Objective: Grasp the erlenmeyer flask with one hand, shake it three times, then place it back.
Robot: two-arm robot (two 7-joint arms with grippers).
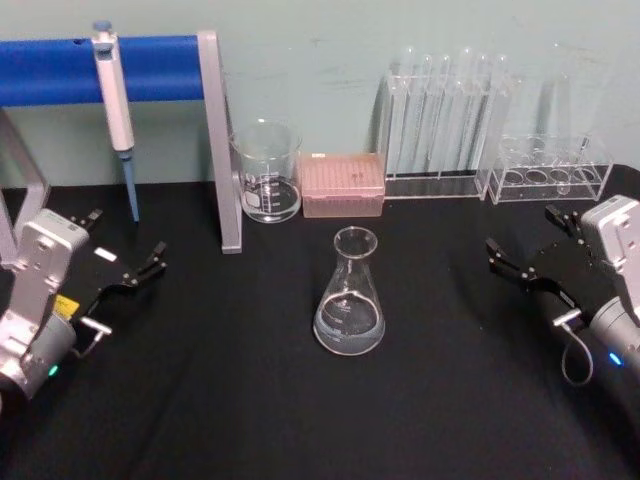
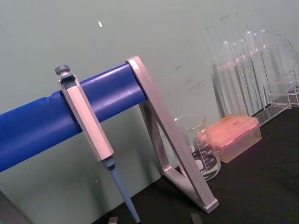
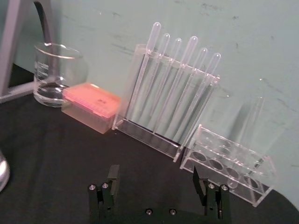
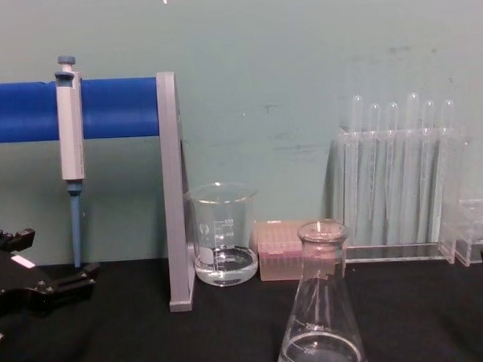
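Right tool [image 1: 520,231] jaws apart, left tool [image 1: 128,234] likewise; erlenmeyer flask [image 1: 350,300] upright between; beaker [image 1: 268,175] behind.

The erlenmeyer flask [image 1: 349,300] and beaker [image 1: 267,172] are clear, glossy glass. A matt black cloth covers the surface [image 1: 250,400]. The test tube rack [image 1: 432,183] looks like shiny clear plastic, the tip box [image 1: 343,185] translucent pink plastic, the stand post [image 1: 218,140] smooth grey metal.

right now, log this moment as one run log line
phase: pre-grasp | erlenmeyer flask: upright on table, untouched | left gripper: jaws open, left of flask | right gripper: jaws open, right of flask
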